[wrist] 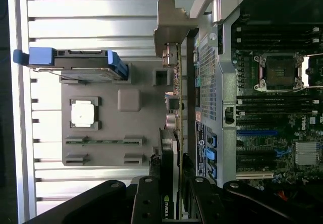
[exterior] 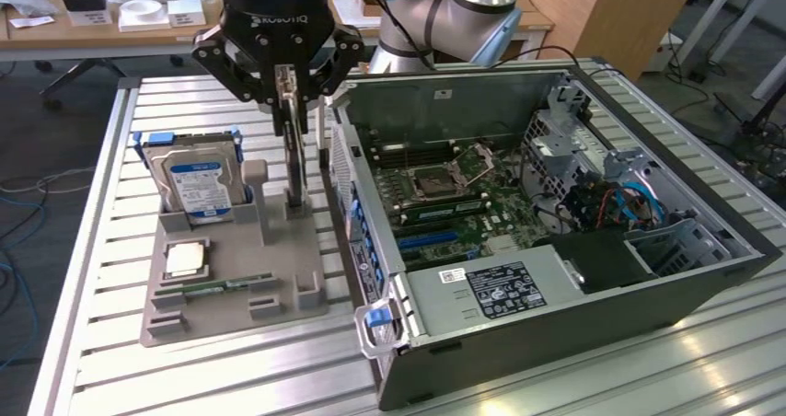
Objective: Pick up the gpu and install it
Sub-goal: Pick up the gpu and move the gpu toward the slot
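Thin green gpu card [exterior: 296, 167], black cooler, silver end bracket [wrist: 171, 27]: upright on edge along grey plastic holder [exterior: 234, 296] edge beside open computer case [exterior: 590, 296].

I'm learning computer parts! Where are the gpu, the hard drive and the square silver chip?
gpu [exterior: 296, 163]: exterior view, its thin edge.
hard drive [exterior: 197, 181]: exterior view, its label.
square silver chip [exterior: 184, 260]: exterior view, its top.
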